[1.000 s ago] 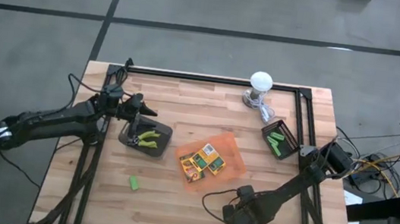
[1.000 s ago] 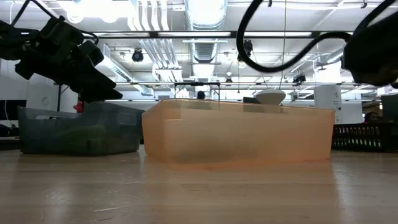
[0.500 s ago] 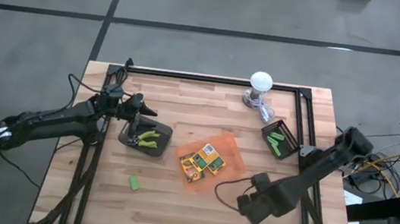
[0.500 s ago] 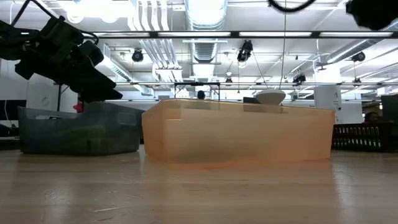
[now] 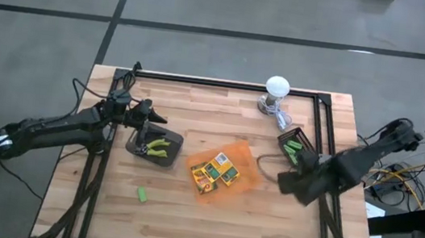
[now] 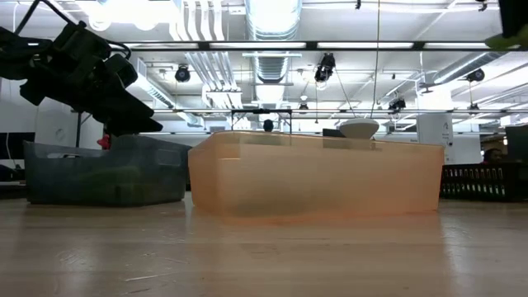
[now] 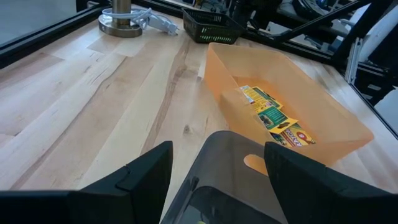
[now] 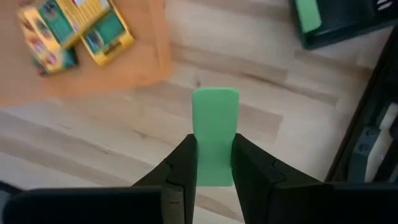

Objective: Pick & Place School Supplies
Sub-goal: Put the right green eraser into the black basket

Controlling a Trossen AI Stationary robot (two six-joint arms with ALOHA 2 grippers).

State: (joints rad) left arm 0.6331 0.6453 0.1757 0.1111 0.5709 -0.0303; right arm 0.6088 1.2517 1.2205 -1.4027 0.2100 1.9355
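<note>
Over the wooden table (image 5: 184, 221), right fingers (image 8: 186, 165) half-hide a green piece (image 8: 215, 134).

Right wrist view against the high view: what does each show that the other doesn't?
Only the right wrist view shows the right claw shut on a green piece, above bare wood.

Only the high view shows the left claw open over the grey bin with the plier-like tools, a loose green piece and the white lamp.

Both show the orange tray with crayon boxes and the black basket of green pieces.
</note>
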